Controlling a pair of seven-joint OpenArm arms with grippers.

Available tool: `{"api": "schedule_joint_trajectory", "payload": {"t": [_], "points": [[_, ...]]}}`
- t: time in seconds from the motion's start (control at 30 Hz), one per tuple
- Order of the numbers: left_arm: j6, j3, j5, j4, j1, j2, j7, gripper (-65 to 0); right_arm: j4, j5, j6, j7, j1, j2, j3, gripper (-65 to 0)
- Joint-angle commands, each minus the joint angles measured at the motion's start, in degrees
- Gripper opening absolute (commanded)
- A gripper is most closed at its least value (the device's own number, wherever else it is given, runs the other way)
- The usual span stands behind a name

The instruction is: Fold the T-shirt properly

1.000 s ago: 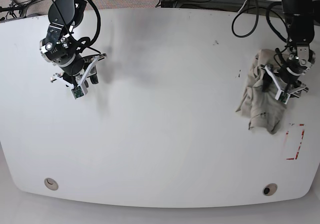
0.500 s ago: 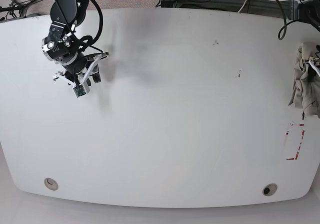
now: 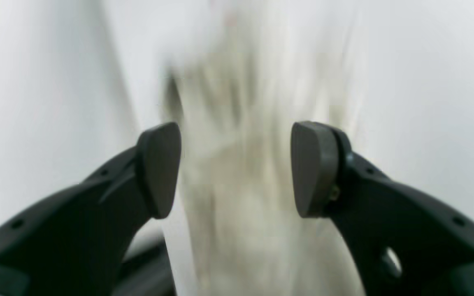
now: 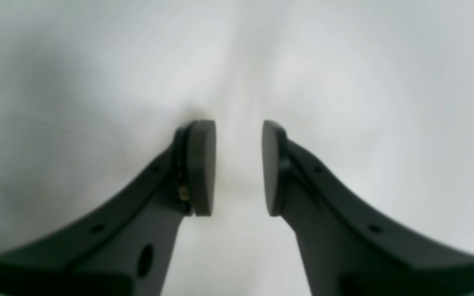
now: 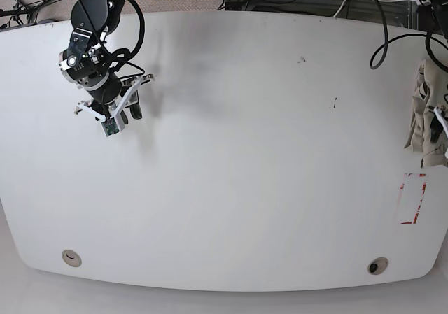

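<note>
T-shirt (image 5: 425,115) cut off at right edge; blurred in left wrist view.

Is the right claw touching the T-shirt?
Apart. Base view shows the right claw over bare table at far left, while the T-shirt hangs bunched at the right edge.

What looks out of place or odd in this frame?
The T-shirt hangs bunched at the table's far right edge, partly cut off by the base view, not spread flat for folding. The left wrist view shows it only as a blur between the left end effector's pads.
</note>
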Motion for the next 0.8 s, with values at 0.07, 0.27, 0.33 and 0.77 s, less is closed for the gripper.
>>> {"api": "schedule_joint_trajectory", "payload": {"t": [0.07,0.27,0.33,0.77], "points": [[-0.1,-0.3,-0.4,8.5,1.8,4.1,-0.6,-26.5,0.1,-1.4,0.0,9.4,-1.8,0.5,0.2,-47.1],[-0.1,-0.5,-0.4,17.6,4.0,14.6,-1.5,-26.5,-0.5,-6.2,0.0,21.9,-6.2,0.1,1.7,-47.1],[-0.1,-0.3,-0.3,18.8,5.3,17.7,-3.3,-26.5,-0.4,-6.1,0.0,24.7,-7.5,0.0,3.0,-47.1],[3.7,-0.3,-0.3,31.1,30.1,31.6,-12.9,-26.5,4.8,2.2,0.0,26.0,-23.7,-1.3,11.2,-47.1]]}}
